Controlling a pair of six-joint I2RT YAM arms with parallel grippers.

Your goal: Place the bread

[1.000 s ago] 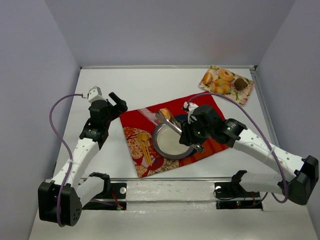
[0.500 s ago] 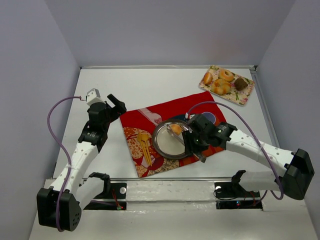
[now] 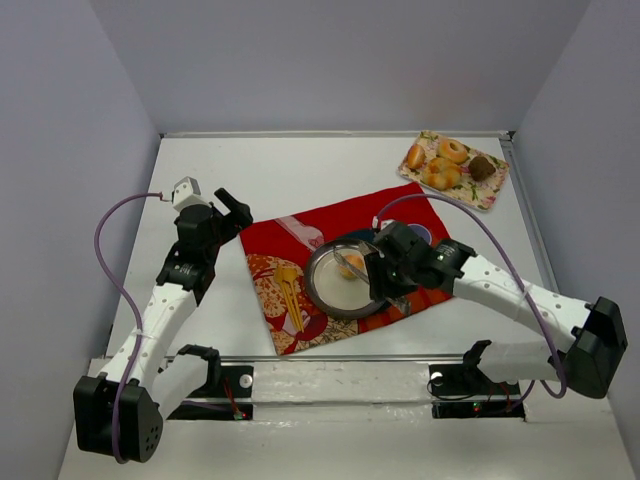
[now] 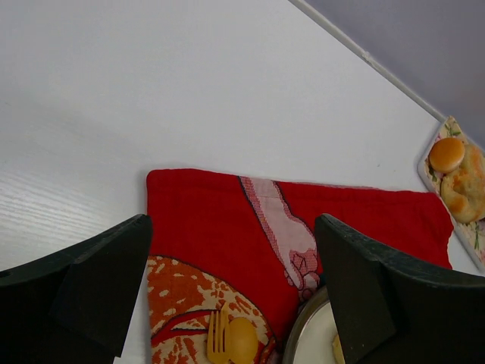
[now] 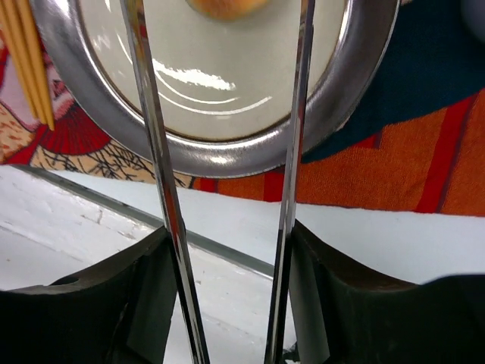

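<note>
The bread (image 3: 351,264), a small round golden-orange bun, lies on the white plate with a silver rim (image 3: 318,290) on the red cloth. My right gripper (image 3: 386,274) is half open, holding metal tongs (image 5: 159,174). In the right wrist view the gripper (image 5: 231,258) holds the two tong arms spread. The bread (image 5: 227,6) shows between them at the top edge, with a gap on each side. The tong tips are out of view. My left gripper (image 3: 233,207) is open and empty over the cloth's left corner (image 4: 231,280).
A patterned tray (image 3: 494,190) at the back right holds a bagel (image 3: 453,150), a dark muffin (image 3: 482,167) and other pastries. A gold fork and spoon (image 3: 290,292) lie on the red cloth (image 3: 290,235) left of the plate. A metal rail (image 3: 330,358) runs along the near edge.
My right arm carried the bread in the tongs from above the plate's far rim down onto the plate. The left arm shifted slightly and stays open.
</note>
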